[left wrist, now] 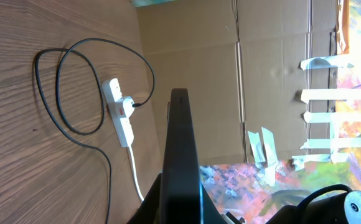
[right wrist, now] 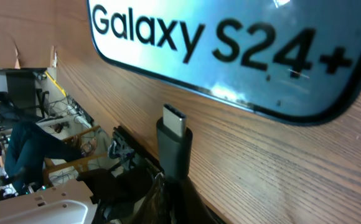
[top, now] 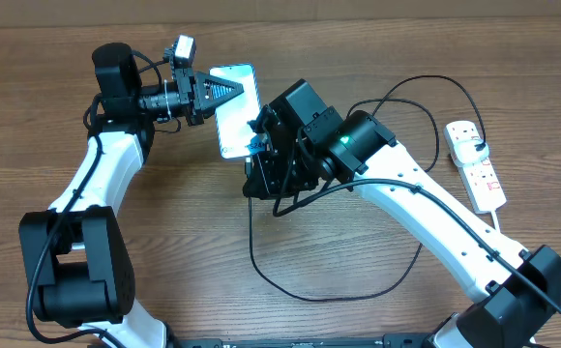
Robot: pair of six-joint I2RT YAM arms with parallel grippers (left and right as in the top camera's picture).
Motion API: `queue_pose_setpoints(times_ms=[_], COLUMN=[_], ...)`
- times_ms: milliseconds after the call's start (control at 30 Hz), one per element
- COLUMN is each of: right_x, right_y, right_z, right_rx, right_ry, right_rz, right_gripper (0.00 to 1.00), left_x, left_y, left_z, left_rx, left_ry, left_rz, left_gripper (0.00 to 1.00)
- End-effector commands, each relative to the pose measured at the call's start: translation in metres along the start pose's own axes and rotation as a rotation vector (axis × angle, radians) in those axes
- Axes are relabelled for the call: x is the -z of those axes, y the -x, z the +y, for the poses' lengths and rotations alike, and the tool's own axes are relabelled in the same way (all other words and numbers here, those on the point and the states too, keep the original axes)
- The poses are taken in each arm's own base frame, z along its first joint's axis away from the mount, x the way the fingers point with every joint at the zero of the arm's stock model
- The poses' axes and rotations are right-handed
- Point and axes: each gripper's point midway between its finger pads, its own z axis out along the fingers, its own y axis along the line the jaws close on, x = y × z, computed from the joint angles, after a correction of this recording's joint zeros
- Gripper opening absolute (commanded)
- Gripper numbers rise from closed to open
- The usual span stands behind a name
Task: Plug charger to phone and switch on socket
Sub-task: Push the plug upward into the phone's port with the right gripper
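Plugging in is the step in hand. Left gripper (top: 232,90) grasps the phone (top: 239,121), far centre; right gripper (top: 258,147) is clenched on the plug (right wrist: 172,134) of the charger (top: 290,290), its tip just short of the phone's near edge. Next, likely: align, push in. Socket (top: 477,166) lies far right

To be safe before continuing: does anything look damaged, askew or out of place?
Nothing stands out. The phone is held by the left end effector, the USB-C plug tip in the right end effector points at its edge, and the adapter sits in the power strip.
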Motion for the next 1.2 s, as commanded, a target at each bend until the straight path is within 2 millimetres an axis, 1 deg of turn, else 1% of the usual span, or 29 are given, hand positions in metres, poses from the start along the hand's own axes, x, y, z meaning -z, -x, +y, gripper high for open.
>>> queue_pose_setpoints(times_ms=[0,167,367,500,633,867,1067,1167], right_x=[0.0110,0.0052,0.0045,0.0043,0.0044,0.0044,0.0044,0.0044], right_y=[0.0069,0.0084,0.0085,0.0090,0.0112,0.0121,0.0122,0.0121], right_z=[0.0100,0.0065,0.0060,0.0062,0.0075,0.0080,0.0081,0.0081], right_rx=[0.015,0.008,0.007,0.008,0.014,0.017,0.018,0.017], right_ry=[0.017,0.011,0.010,0.011,0.016,0.018,0.018,0.018], right_rz=[-0.036,-0.027,-0.025,-0.027,-0.035,-0.039,-0.039,-0.039], right_gripper=[0.04,0.04,0.04,0.04,0.04,0.04,0.04,0.04], left_x=[0.0025,0.0025,0.0025,0.0025,0.0025,0.0024,0.0024,0.0024], left_y=[0.0012,0.0008,0.0008,0.0011,0.0011,0.0007,-0.0007,-0.0017], left_z=[-0.0071,-0.0073,-0.0073,-0.0071,-0.0071,-0.0073,-0.0080,-0.0086], left_rx=[-0.042,-0.049,-0.047,0.060,0.110,0.098,0.023,0.012], left_ry=[-0.011,-0.012,-0.012,-0.011,-0.011,-0.012,-0.016,-0.019], left_rz=[0.007,0.009,0.009,0.008,0.008,0.010,0.018,0.024], left_gripper=[0.04,0.04,0.04,0.04,0.04,0.04,0.04,0.04])
